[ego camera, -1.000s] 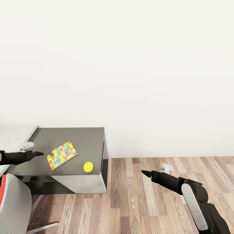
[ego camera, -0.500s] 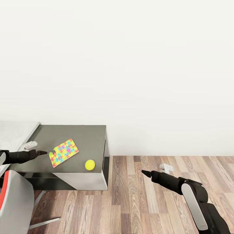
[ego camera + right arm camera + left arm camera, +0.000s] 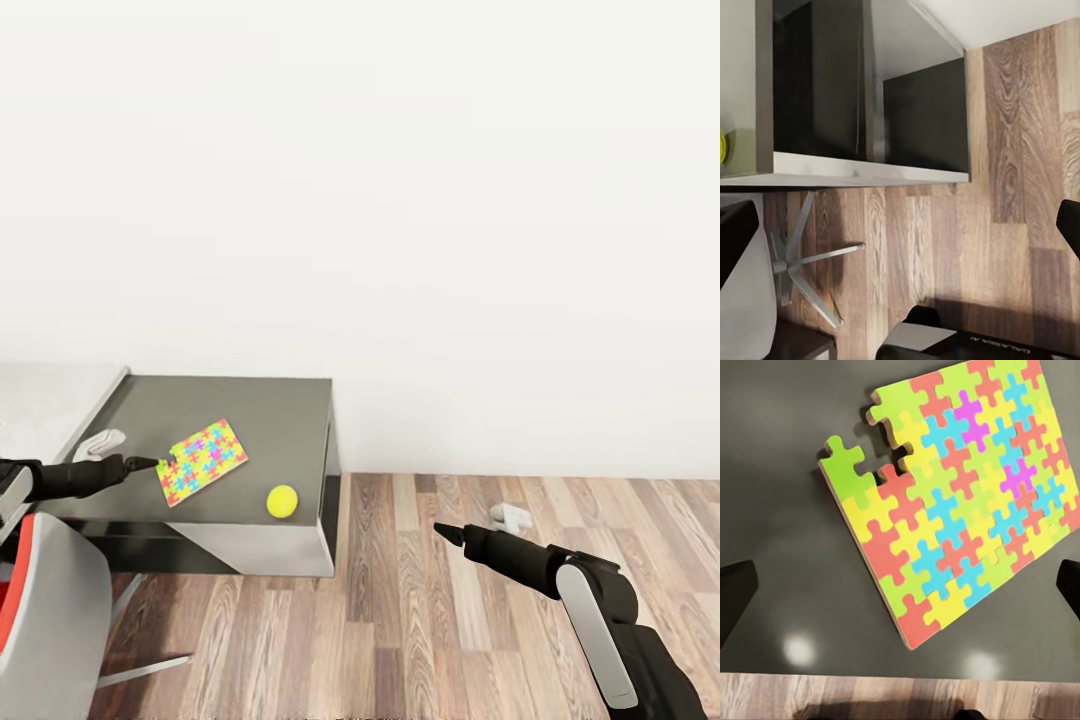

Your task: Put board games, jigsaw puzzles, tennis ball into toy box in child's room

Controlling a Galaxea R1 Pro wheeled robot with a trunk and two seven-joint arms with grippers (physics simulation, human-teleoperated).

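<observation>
The step in hand looks like the pick-up of one jigsaw puzzle. The flat squarish board of interlocking yellow, pink, blue and green pieces [image 3: 203, 461] lies on the dark grey top of the desk [image 3: 270, 415], near its front edge, turned at an angle to that edge. One corner piece is missing or notched, as the left wrist view shows [image 3: 952, 502]. The left gripper [image 3: 148, 463] reaches in from the side with its tip just beside the puzzle's near corner. In the left wrist view its two dark fingers [image 3: 735, 592] stand wide apart, one at each side of the picture, with the board lying between them below; nothing is gripped.

The small yellow-green tennis ball [image 3: 282, 501] rests on the same desk top, near the front corner and a little apart from the puzzle. A small white object [image 3: 103, 442] lies on the desk behind the left arm; what it is I cannot tell.

The right gripper [image 3: 440, 530] hangs over the wood-plank floor [image 3: 420, 620], well apart from the desk. Its fingers [image 3: 1069, 225] are apart and hold nothing.

The board is thin and lies flat, so the next move probably calls for getting a finger under one edge, or sliding the puzzle to the desk's rim so that an edge overhangs, before closing on it. A careless push could send it off the front edge.
</observation>
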